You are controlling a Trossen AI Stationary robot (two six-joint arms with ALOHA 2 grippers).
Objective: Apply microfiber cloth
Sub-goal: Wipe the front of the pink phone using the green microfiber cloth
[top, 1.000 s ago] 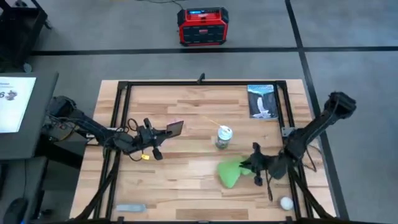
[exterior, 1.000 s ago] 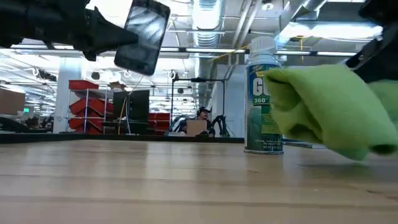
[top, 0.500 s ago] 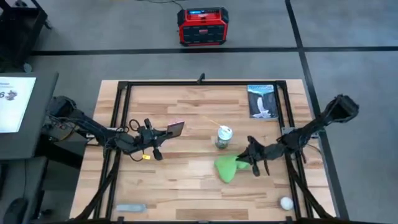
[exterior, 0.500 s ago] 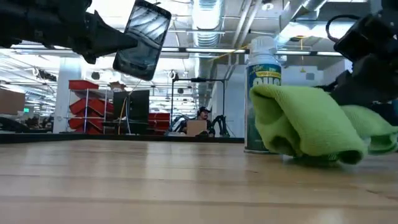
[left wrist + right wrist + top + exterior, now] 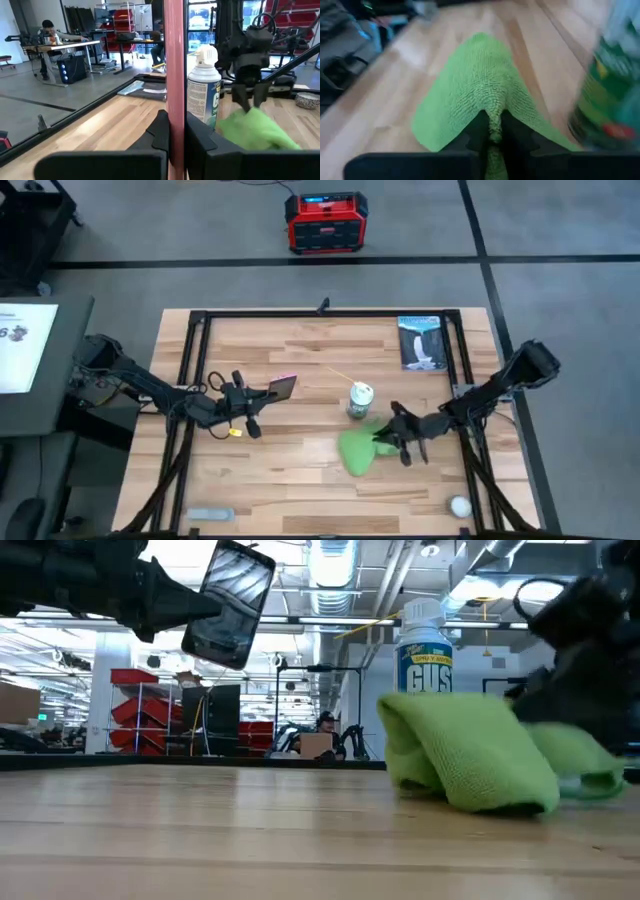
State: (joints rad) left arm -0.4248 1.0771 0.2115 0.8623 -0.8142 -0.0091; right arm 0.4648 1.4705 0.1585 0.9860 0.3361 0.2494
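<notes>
Cloth dragged on the table by your right arm

Your microfiber cloth (image 5: 356,449) lies bunched beside one spray can (image 5: 360,401), right gripper (image 5: 390,439) clamped on its edge. The low and high views show the phone (image 5: 229,603) raised, pinched by your left gripper (image 5: 258,393).

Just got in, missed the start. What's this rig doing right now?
The left claw holds the pink phone up off the table. The right claw is shut on the green microfiber cloth, which lies bunched on the wooden table beside the spray can. Cloth and phone are well apart, so no wiping yet.
</notes>
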